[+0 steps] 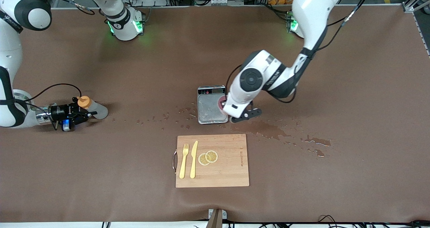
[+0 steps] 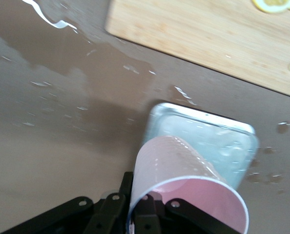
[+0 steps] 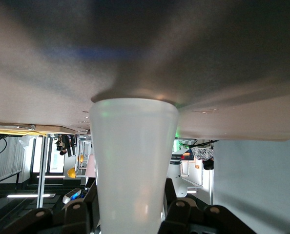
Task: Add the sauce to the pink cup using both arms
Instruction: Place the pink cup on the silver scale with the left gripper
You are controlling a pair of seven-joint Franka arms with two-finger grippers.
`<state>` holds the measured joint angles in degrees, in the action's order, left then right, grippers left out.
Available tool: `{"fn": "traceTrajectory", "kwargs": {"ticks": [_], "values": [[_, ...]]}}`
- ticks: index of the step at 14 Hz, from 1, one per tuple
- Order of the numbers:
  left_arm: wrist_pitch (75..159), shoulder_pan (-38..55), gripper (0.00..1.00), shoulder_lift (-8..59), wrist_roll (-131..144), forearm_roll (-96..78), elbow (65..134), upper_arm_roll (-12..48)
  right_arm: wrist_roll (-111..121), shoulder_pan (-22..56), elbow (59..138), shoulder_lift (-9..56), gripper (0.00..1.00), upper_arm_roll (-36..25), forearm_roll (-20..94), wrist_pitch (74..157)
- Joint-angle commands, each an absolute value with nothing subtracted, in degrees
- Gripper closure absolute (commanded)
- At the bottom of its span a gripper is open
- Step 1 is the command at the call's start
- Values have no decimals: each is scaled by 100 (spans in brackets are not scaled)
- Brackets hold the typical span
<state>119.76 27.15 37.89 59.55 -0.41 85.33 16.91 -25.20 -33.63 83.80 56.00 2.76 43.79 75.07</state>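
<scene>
Sauce bottle (image 1: pixel 92 107) between right tool's closing fingers, on desk (image 1: pixel 336 87) at right arm's end. Pink cup (image 2: pixel 184 195) gripped by left tool (image 2: pixel 145 214) over scale (image 1: pixel 211 107), tilted. Risk: cup slipping, tipping on wet plate; bottle well apart from cup.

Right gripper (image 1: pixel 84 115) is closing on the sauce (image 1: pixel 92 107); left gripper (image 1: pixel 242 115) holds the pink cup over the scale (image 1: pixel 210 107).

Left end effector (image 1: pixel 242 115) low at mid-table, fingers clamped; right end effector (image 1: pixel 79 114) low at its table end, fingers still closing.
</scene>
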Motion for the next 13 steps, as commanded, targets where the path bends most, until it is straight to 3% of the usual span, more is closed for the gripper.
{"fn": "traceTrajectory", "kwargs": {"ticks": [1,9,10,11,12,13], "values": [[11909,3084,100,4263,6257,26,7901,1556,-2855,-3340,8324,5450,68,299,4430,7313],[12656,3383,100,4614,6258,35,7901,1441,-4480,-2919,8165,4896,63,387,4447,7269],[12665,3384,83,4614,6258,35,7910,1441,-4726,-2814,8130,4809,63,387,4439,7269],[12665,3384,26,4614,6258,35,7910,1441,-4972,-2734,8069,4729,63,387,4438,7269],[12665,3427,0,4606,6232,61,7910,1433,-5175,-2672,8051,4668,63,387,4438,7260],[12656,3445,0,4536,6240,149,7910,1433,-5290,-2620,8042,4623,63,387,4430,7208]]}}
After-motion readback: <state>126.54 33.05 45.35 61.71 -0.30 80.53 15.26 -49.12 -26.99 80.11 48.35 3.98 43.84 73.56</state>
